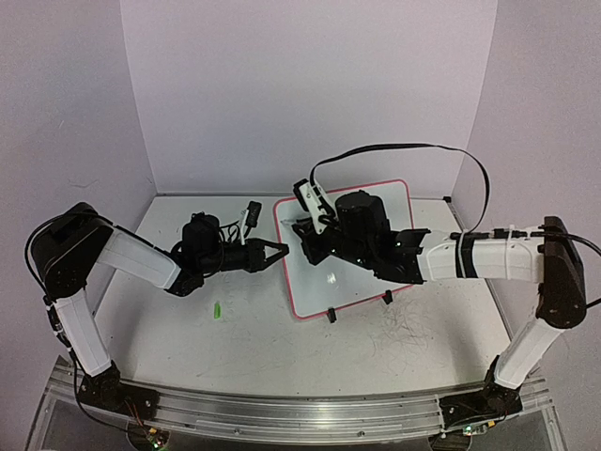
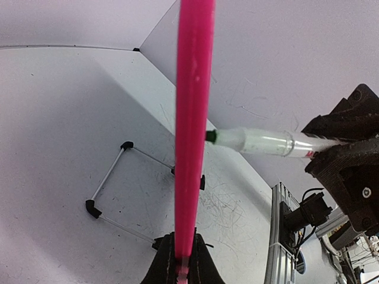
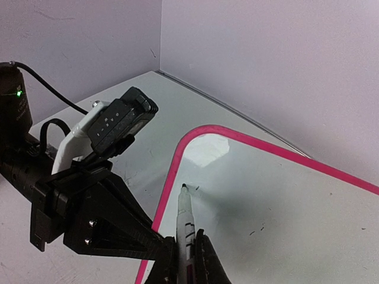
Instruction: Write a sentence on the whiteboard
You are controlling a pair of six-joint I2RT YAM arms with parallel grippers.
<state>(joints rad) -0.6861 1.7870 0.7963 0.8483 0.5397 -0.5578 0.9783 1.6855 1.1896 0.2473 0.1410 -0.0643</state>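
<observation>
Left jaws clamped on whiteboard (image 2: 192,118) edge, right jaws clamped on marker (image 3: 186,220), arms outstretched inward.

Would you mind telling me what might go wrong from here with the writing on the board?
The marker tip sits right beside the pink rim of the whiteboard, near a corner, so a first stroke may run off the edge. The left hand pinches only that thin rim on one side; pen pressure from the right hand might pivot or slide the board.
</observation>
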